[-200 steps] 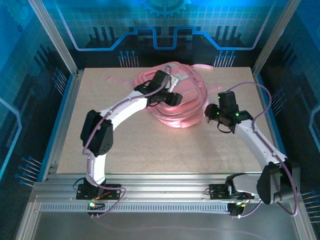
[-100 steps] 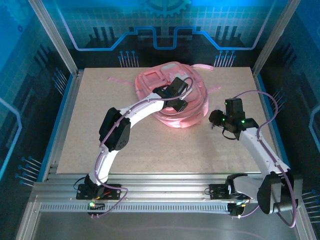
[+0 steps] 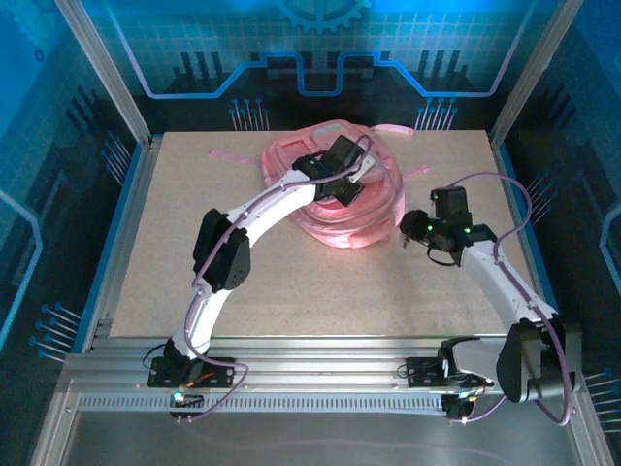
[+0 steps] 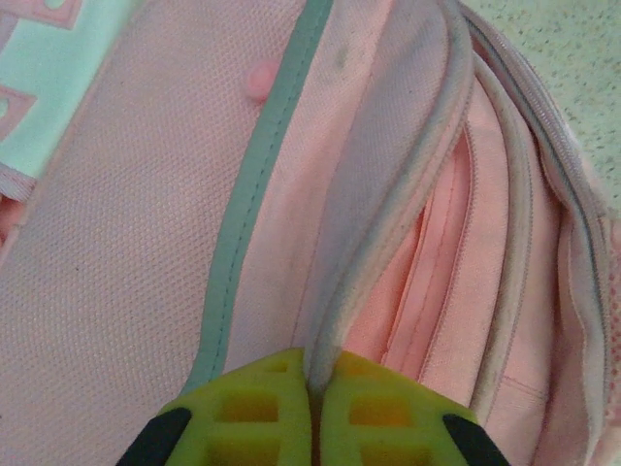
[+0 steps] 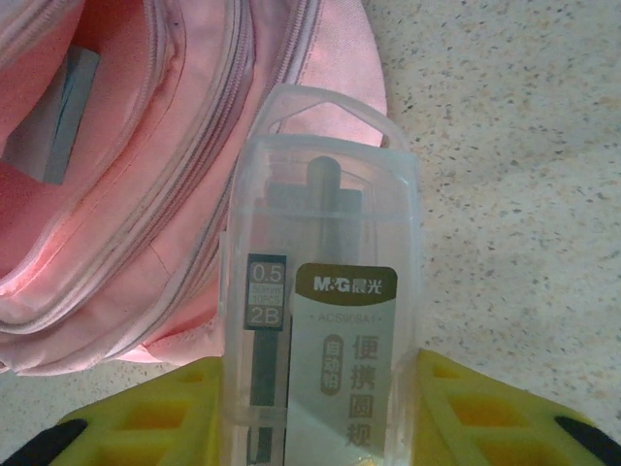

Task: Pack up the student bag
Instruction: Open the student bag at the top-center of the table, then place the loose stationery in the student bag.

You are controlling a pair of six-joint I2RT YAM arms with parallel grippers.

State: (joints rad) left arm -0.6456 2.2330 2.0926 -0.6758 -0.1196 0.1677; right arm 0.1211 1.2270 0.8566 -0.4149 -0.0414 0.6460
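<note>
student bag (image 3: 374,209), left gripper (image 4: 318,377) pinching its rim, right gripper (image 5: 320,388) clamping clear case (image 5: 325,243)

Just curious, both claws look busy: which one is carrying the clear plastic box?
The right gripper: it clamps the clear case near the student bag. The left gripper instead pinches the bag's piped edge.

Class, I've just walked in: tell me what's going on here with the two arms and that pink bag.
The left gripper is shut on a piped edge of the large soft pink fabric backpack, which lies on the speckled beige table, pinching the flap beside an open compartment. The right gripper is shut on a clear plastic stationery case labelled 0.5 2B, holding it beside the bag's unzipped opening. The case is not yet inside.
</note>
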